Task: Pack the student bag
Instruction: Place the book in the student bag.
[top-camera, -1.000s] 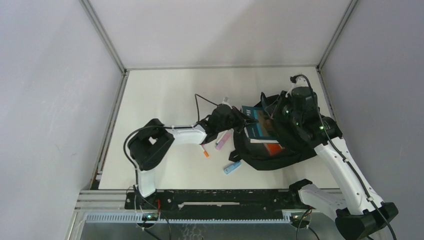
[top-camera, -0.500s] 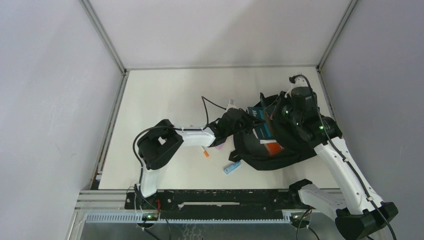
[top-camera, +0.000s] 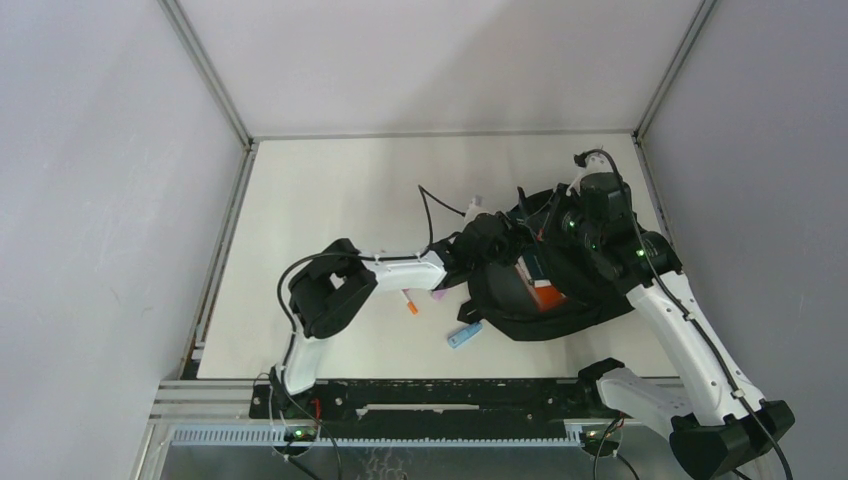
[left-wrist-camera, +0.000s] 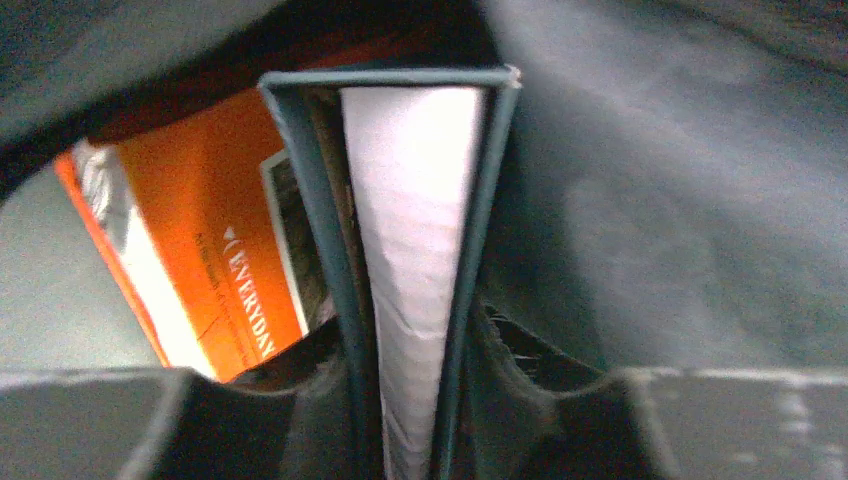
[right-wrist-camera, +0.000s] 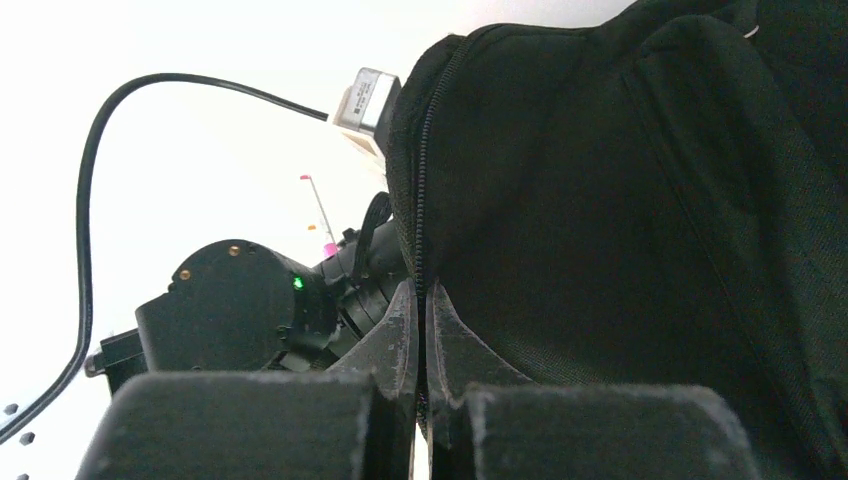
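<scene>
Top view, left of centre: my left arm (top-camera: 350, 280) reaches rightward over the white table (top-camera: 330, 200). It passes an orange marker (top-camera: 410, 305), a pink pen-like item (top-camera: 438, 294) and a small blue item (top-camera: 463, 335), all lying loose just beside the bag. The left gripper (top-camera: 487, 243) is in the mouth of the large soft black fabric backpack (top-camera: 570, 310), centre-right of frame. In the wrist view it is letting go of a teal-covered book with a white page edge (left-wrist-camera: 415, 200), fingers (left-wrist-camera: 330, 380) opening around both covers. The book's long axis runs straight ahead of the claw into the bag. An orange paperback (left-wrist-camera: 210, 250) is already inside, just left of it; can't tell if they touch. The right gripper (right-wrist-camera: 420, 330), at the bag's upper edge, is closed on the zip rim, holding the mouth up. My read: next the left gripper finishes letting go and backs out along that axis.
</scene>
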